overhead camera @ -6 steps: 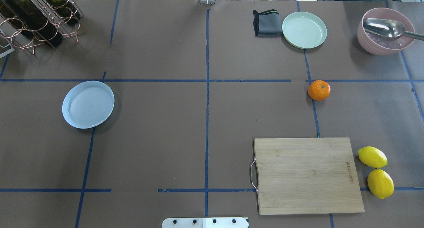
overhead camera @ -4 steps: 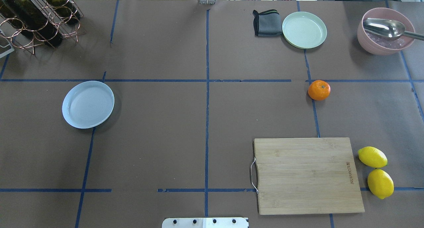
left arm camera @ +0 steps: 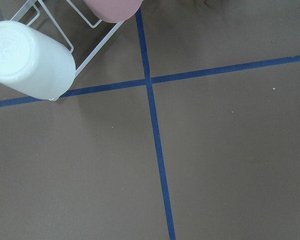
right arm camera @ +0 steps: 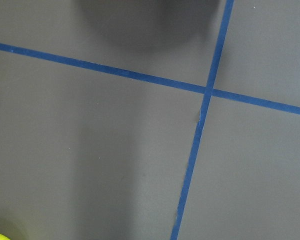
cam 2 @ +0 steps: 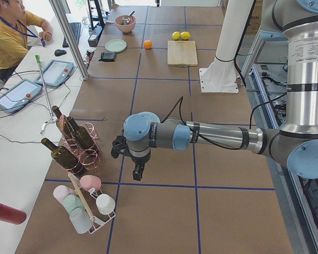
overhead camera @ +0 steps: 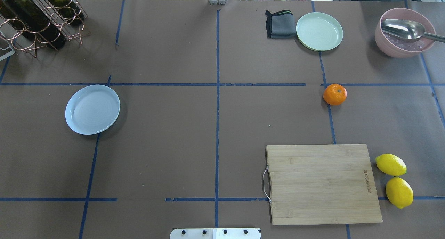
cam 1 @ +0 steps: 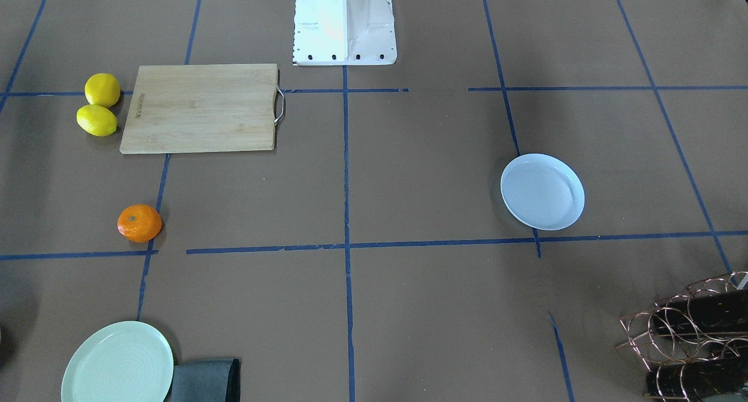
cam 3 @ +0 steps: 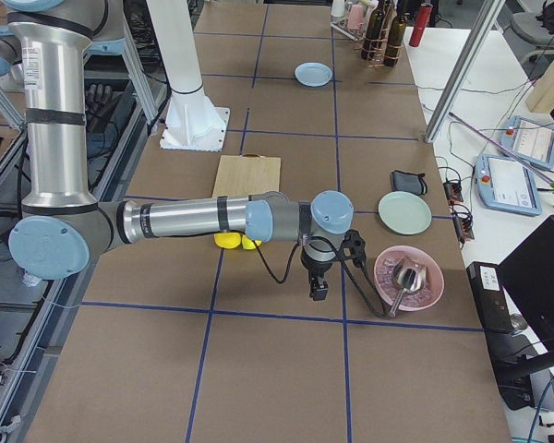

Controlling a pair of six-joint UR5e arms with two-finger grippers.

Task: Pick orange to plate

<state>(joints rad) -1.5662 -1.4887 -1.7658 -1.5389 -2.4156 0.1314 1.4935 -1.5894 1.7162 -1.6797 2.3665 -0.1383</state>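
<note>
here, in the front-facing view, the orange (cam 1: 139,223) sits on the worktop (cam 1: 421,156) at middle left, below the cutting board (cam 1: 198,108); the plate (cam 1: 542,191) lies right of centre, well apart from it. overhead, the sides are mirrored: orange right of centre on a blue tape line, plate at left. from the left end, the left pincer (cam 2: 138,172) points down over the worktop beside a bottle rack (cam 2: 77,143); i cannot tell how wide it stands. from the right end, the right pincer (cam 3: 319,292) hangs near a pink bowl (cam 3: 407,279), its opening equally unreadable. the left wrist view shows crossed blue tape and a white cup (left arm camera: 30,60) at upper left; the right wrist view shows crossed tape.
</note>
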